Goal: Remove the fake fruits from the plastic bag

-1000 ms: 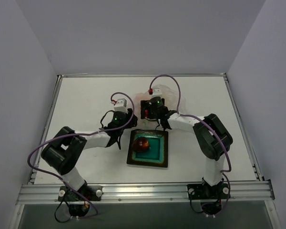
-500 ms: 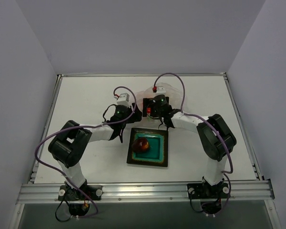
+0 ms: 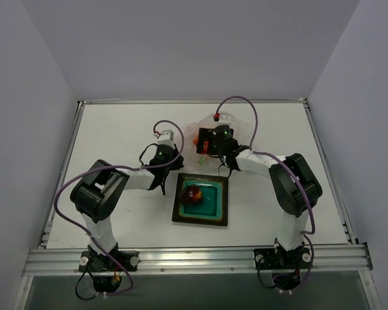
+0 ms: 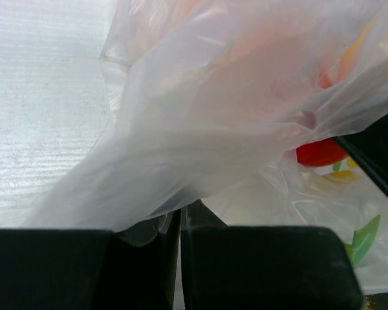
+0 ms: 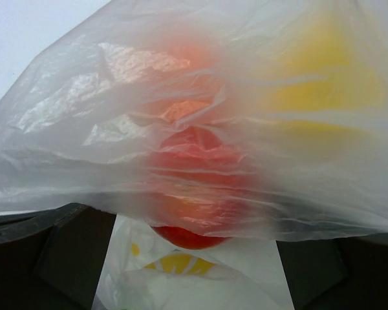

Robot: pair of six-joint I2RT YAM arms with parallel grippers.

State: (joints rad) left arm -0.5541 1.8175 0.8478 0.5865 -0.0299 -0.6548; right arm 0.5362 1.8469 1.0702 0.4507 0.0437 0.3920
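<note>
Over the last second both arms have reached further out toward the plastic bag [image 3: 197, 126], the left gripper [image 4: 180, 223] has snapped closed, and the right one has spread its jaws wide.

Starting on the left, that gripper's fingers are pressed together with a fold of the bag's film pinched in the seam, so I read it as anchoring the bag. In the middle, the dark red fruit [image 3: 193, 195] already sits on the teal plate [image 3: 181, 217], near my side of the bag. On the right, the right gripper [image 5: 194, 248] stands open, holding nothing, with the bright red fruit [image 5: 191, 194] lying between its fingers under the film.

I judge this as fruit two of four. Next I need the right jaws past the film and onto that fruit while the left holds the bag steady.

The overhead view gives me a pale crumple behind the wrists, with some orange and red showing by the right gripper. The right wrist view shows the yellow fruit [image 5: 323, 84] beside the red one and an orange glow above it, all still bagged. The left wrist view alone shows the pinch.
</note>
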